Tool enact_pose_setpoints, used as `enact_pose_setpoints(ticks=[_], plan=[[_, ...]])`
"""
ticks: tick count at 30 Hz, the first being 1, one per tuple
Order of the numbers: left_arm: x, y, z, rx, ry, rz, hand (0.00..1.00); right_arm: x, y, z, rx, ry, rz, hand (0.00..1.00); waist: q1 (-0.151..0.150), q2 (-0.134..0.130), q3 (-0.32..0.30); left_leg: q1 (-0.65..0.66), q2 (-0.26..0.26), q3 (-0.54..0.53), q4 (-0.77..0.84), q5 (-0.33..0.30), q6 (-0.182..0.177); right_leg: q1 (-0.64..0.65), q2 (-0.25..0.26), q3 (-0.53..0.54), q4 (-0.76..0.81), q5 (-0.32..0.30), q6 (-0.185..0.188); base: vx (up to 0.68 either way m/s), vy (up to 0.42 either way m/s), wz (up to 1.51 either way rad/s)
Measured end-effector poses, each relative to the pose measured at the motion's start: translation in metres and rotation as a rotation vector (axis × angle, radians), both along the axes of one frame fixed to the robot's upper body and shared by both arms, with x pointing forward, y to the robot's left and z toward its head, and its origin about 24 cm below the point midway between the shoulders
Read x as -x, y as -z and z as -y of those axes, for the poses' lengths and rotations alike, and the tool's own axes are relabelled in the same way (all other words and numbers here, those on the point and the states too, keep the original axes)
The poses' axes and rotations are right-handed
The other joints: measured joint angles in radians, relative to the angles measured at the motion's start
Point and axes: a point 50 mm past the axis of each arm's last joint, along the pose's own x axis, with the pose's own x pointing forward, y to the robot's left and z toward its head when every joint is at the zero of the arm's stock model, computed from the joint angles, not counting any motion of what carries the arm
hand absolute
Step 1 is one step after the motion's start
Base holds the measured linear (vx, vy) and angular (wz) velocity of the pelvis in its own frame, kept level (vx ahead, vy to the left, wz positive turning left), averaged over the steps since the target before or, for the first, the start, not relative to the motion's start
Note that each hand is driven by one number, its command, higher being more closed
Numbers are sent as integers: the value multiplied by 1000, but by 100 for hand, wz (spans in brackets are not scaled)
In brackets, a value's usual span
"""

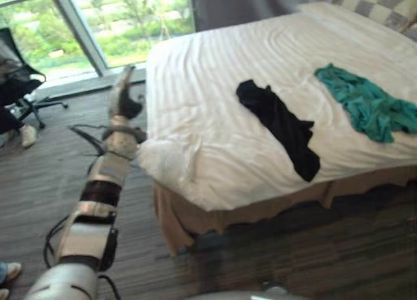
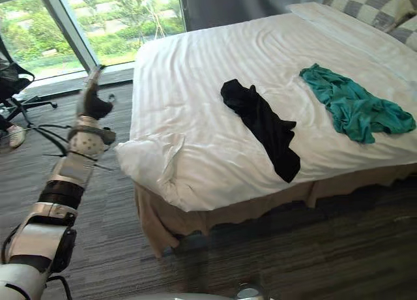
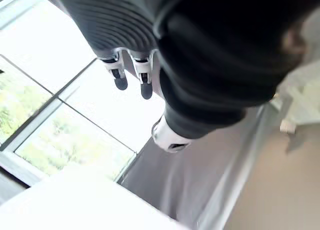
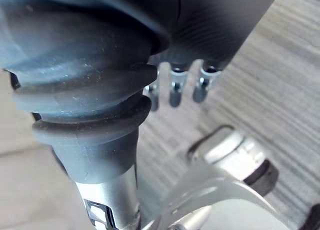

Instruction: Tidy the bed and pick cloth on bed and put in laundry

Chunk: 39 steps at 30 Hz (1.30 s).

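Currently the left hand [image 1: 122, 91], straight-fingered and empty, hovers left of the bed [image 1: 195, 72]; reaching may snag the sheet [image 1: 163, 160], not the black cloth [image 1: 280, 127].

The bed [image 2: 195, 85] bears black cloth [image 2: 264, 130], teal cloth [image 2: 352, 107], checked pillows [image 2: 374, 5].

Head stereo pair looks down, sharing bed [image 1: 195, 85]

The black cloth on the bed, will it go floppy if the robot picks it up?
Probably floppy: the black cloth lies limp and crumpled in a long strip, so its ends would likely dangle. It looks thin, so probably light. Pushed, it would likely bunch up.
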Motion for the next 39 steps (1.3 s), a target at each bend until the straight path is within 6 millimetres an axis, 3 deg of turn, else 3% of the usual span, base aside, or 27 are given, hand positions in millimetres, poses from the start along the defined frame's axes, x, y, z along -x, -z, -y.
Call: enact_pose_setpoints(ticks=[5, 16, 23, 24, 32, 39], plan=[[-14, 1, 16, -109, -8, -68, 0, -14, -1, 0, 10, -32, 20, 0, -11, 1, 41, -47, -1, 1, 1, 8, -2, -52, 0, 9, 6, 10, 0, -9, 0, -1], [-29, -26, 8, -135, -97, -83, 0, -63, -7, 0, 28, -41, 129, 0, -24, -9, 187, -183, -15, 23, 2, 39, 12, -222, -9, 51, 49, 37, 1, -17, 2, -7], [-29, -24, -1, -96, -144, -111, 0, -82, -11, -2, 31, -36, 166, 0, -20, -8, 266, -258, -21, 10, 2, 59, 22, -286, -17, 39, 49, 50, 1, -1, 0, 7], [-29, -19, -1, -92, -145, -125, 100, -84, -11, -2, 32, -37, 169, 0, -19, -7, 270, -270, -22, 6, 2, 60, 22, -295, -18, 36, 50, 50, 1, 18, 0, 10], [-28, -20, -4, -16, -160, -104, 100, -99, -14, -6, 25, -49, 196, 0, -17, 0, 276, -300, -26, -3, 2, 67, 22, -315, -24, 23, 49, 50, 1, 20, 5, 5], [-26, -13, -8, -18, -154, -113, 100, -99, -14, -3, 48, -46, 184, 0, -1, 0, 276, -285, -25, -20, 2, 70, 23, -288, -24, -1, 44, 50, 1, 14, 2, 6]])
